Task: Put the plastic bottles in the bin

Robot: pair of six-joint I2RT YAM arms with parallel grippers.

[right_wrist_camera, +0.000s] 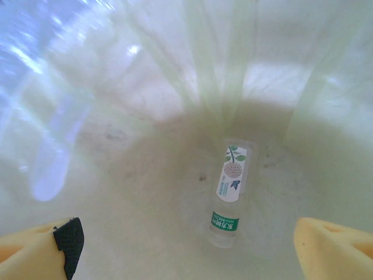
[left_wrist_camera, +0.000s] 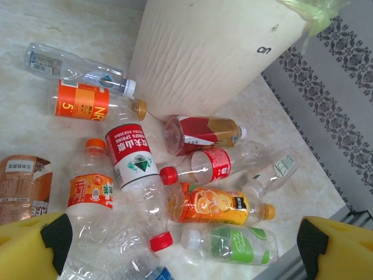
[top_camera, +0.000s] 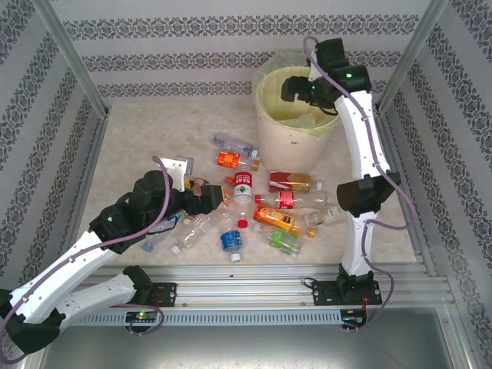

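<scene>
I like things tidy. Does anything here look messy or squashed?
Yes. The plastic bottles lie scattered on their sides on the table beside the bin, and the red-and-white-labelled bottle looks crumpled.

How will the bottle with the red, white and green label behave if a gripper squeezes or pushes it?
The bottle looks empty, so it is probably light. Its clear body looks dented, so it may give under a squeeze. It lies on its side, so it might roll.

Just ahead of the left gripper (left_wrist_camera: 186, 251), the red-and-white-labelled bottle (left_wrist_camera: 131, 153) carries white Chinese characters, too small to read surely. Farther ahead, the orange-labelled bottle (left_wrist_camera: 81, 108) shows a large "5" and "NR". Beyond, the bin (left_wrist_camera: 221, 52) bears a black mark like "on".
</scene>
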